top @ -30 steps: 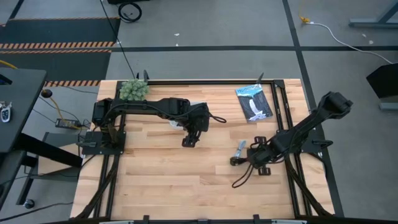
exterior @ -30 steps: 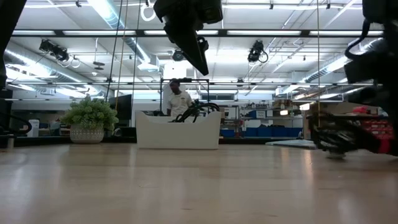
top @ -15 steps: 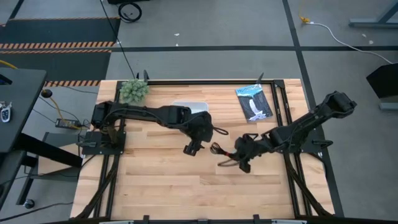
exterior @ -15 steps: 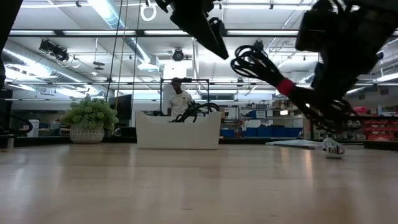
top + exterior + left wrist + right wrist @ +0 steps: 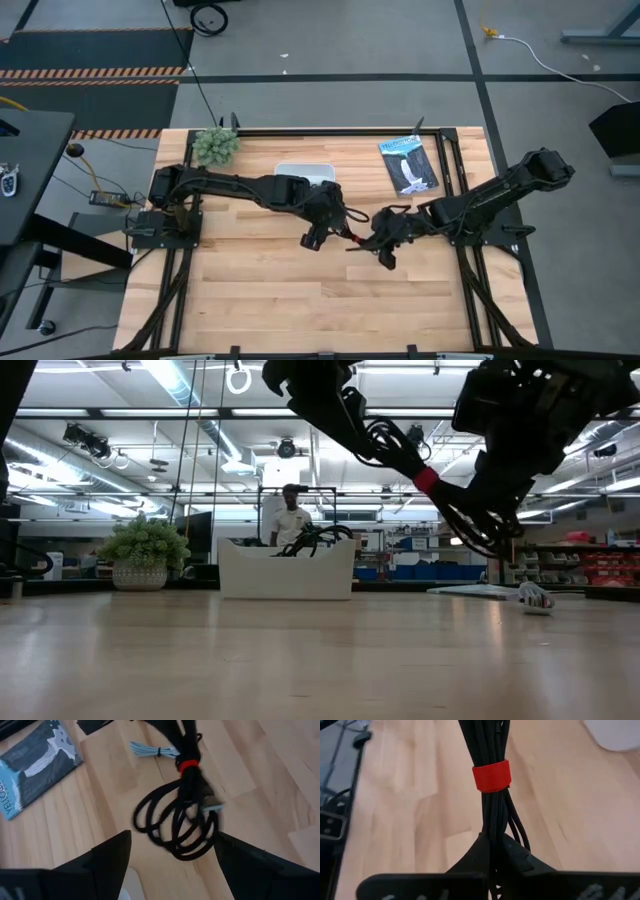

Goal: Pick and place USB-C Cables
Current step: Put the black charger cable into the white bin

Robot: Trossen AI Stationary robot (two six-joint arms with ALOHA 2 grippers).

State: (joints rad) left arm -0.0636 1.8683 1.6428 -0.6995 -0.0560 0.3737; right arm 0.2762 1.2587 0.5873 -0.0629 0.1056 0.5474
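Observation:
The black USB-C cable with the red tie (image 5: 175, 827) hangs in the air over the middle of the table (image 5: 260, 300), seen as a bundle (image 5: 355, 236) between the two grippers. My right gripper (image 5: 492, 845) is shut on it. My left gripper (image 5: 172, 836) is open, with a finger on either side of the cable's looped end; I see no touch. The light blue-grey cable (image 5: 150, 750) lies flat on the wood. Other black cables (image 5: 312, 540) sit in the white tray (image 5: 305, 172). No white cable shows. My right gripper pinches the bundled strands (image 5: 492, 827) between its two fingers, a short way from the red tie (image 5: 491, 776), on the side away from the left gripper. The fingers lie along the bundle. The cable is lifted clear and slants up toward my left gripper (image 5: 375, 440).
A flat dark packet with white print (image 5: 408, 165) lies at the far right of the table. A potted plant (image 5: 215, 145) stands at the far left corner. A person (image 5: 288, 515) stands in the room behind the tray. Bare wood stretches along the near side.
My right gripper has risen from the table's right part with the red-tied cable and carried it toward the middle; the cable now hangs clear of the wood. My left gripper has moved from beside the tray toward the table's right and near edge, up to the cable's looped end.

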